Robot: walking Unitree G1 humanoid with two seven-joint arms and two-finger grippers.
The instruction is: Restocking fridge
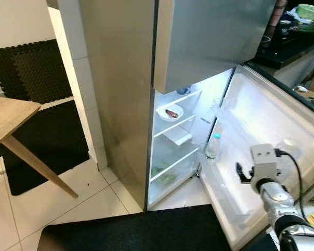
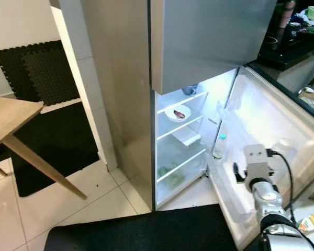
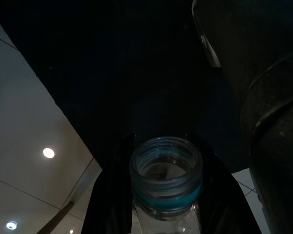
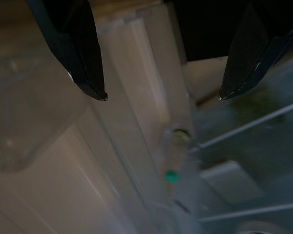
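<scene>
1. The left gripper (image 3: 158, 195) hangs low over the dark mat (image 1: 146, 230). Its fingers (image 3: 110, 195) are shut tight on an open bottle (image 3: 166, 170) with a blue ring and no cap, so it does not fall. This bottle waits to go in the fridge (image 1: 125, 99), I think.
2. The right gripper (image 4: 161, 92) is up in front of the open door (image 1: 272, 125). Its fingers (image 4: 78, 53) are spread wide and hold nothing.
3. Another bottle (image 1: 213, 146) with a green cap stands in the door rack, which keeps it upright.
4. Farther in, a bowl (image 1: 170, 112) sits on a shelf. Green food (image 1: 165, 175) lies in the bottom drawer.
5. A wood table (image 1: 10, 120) stands off to the left, well apart.
</scene>
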